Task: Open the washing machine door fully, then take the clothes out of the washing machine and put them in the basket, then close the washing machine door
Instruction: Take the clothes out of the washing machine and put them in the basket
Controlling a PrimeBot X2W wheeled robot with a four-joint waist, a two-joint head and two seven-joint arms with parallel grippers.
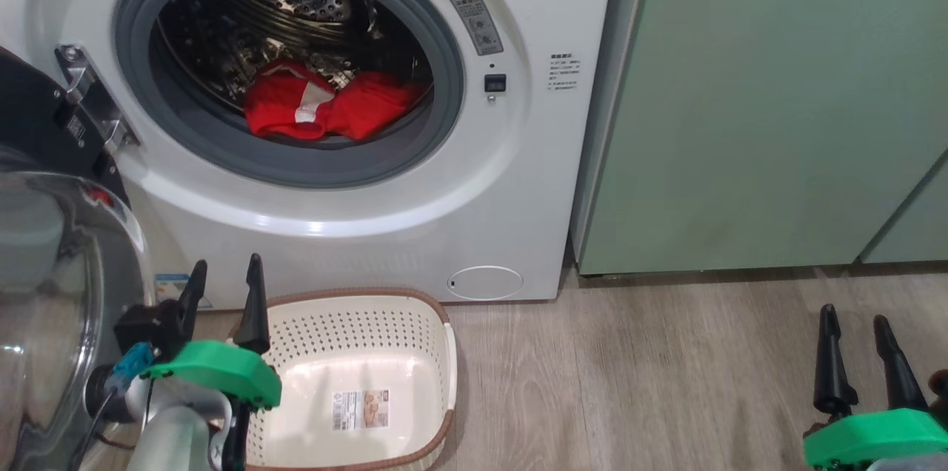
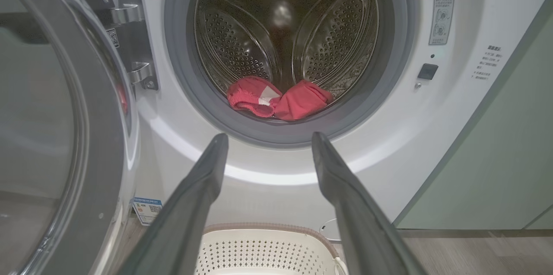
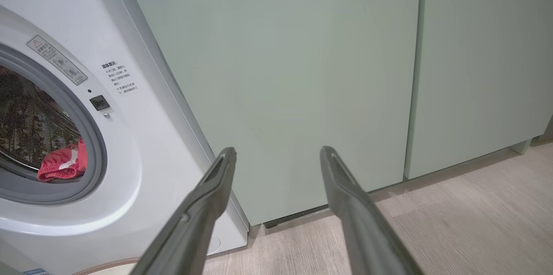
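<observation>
The white washing machine (image 1: pixel 474 182) stands with its door (image 1: pixel 44 293) swung wide open at the left, glass bowl facing me. Red clothes (image 1: pixel 326 107) lie at the front of the steel drum, also seen as clothes (image 2: pixel 278 98) and clothes (image 3: pixel 65 163). The cream perforated basket (image 1: pixel 437 330) sits empty on the floor below the opening. My left gripper (image 1: pixel 226 275) is open above the basket's left rim, close to the door, with nothing between its fingers. My right gripper (image 1: pixel 855 323) is open low at the right, over bare floor.
Pale green cabinets (image 1: pixel 770 101) stand right of the machine, close to its side. Wood-look floor (image 1: pixel 629 382) stretches between the basket and my right gripper. A round hatch (image 1: pixel 485 282) sits low on the machine front.
</observation>
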